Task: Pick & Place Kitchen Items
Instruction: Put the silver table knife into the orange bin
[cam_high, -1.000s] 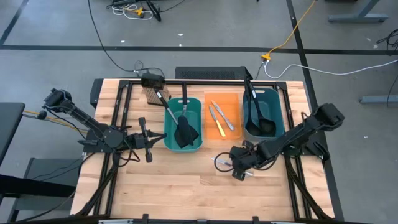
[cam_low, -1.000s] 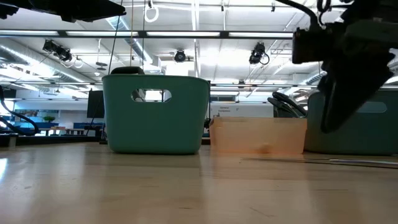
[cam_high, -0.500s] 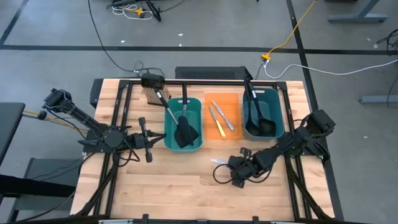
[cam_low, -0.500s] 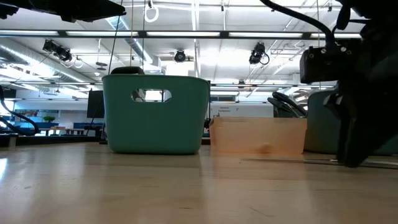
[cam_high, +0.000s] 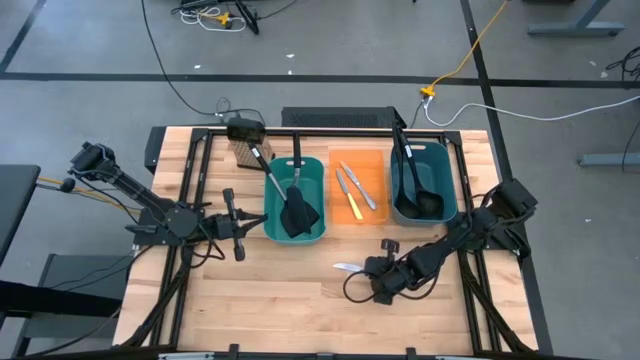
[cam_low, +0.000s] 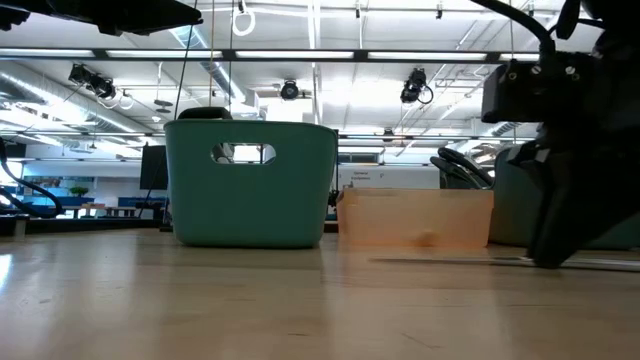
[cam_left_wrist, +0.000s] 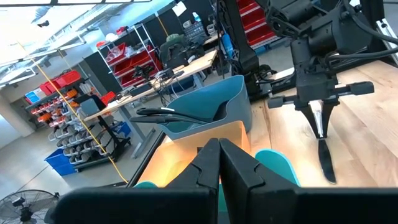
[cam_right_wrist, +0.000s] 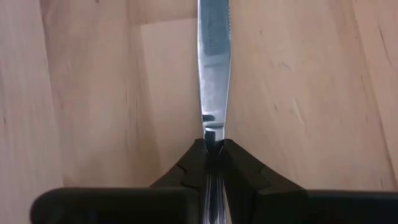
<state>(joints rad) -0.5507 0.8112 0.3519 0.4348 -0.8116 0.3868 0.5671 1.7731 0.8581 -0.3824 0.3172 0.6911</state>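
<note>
Right gripper (cam_right_wrist: 212, 149) pinched a silver knife (cam_right_wrist: 213, 62) by its handle, low over the table (cam_high: 290, 290), blade toward nine o'clock for lifting; left gripper (cam_left_wrist: 219, 163) waited shut.

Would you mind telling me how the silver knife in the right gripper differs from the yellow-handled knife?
The silver knife is all metal and lies on the bare table, pinched by the right gripper; the yellow-handled knife has a coloured handle and rests untouched in the orange bin. Both lie flat.

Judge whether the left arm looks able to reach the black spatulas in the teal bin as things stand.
Probably yes: the left tool sits just beside the teal bin, whose top is open, and nothing lies between it and the spatulas.
</note>
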